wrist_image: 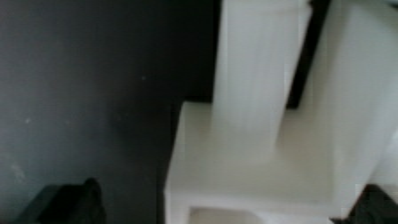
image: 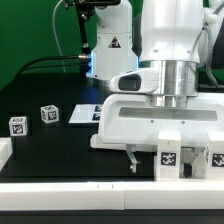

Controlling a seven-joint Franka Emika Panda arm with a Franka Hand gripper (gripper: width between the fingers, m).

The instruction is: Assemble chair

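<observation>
Closest to the exterior camera, at that view's lower right, sits the chair part [image: 172,157] I am working over: a white tagged piece on the bench [image: 60,160], directly under the pincer [wrist_image: 228,203]. In the wrist view I read it as a chunky block joined to a longer slab. Its long axis runs away from that camera, crosswise to the line joining the two fingertips [wrist_image: 71,200], so the jaws straddle it rather than lie along it. The pincer stands most of the way open and grips nothing. Its dark tips show on either side of the white piece, though the picture is too blurred to say how much room each has. The coming move, I judge, turns on the part lying straight below and between the jaws: a plain squeeze should do, provided both fingers clear its flanks. Just beside it, toward the exterior view's right, is a second tagged piece [image: 214,158], close enough that the finger on that side could catch it; I cannot tell whether the two touch. Well off toward the exterior view's left lie two small tagged blocks [image: 48,114], the marker board [image: 82,115] near them, and a plain white block [image: 5,150] at the edge. None of these stands in the way.
</observation>
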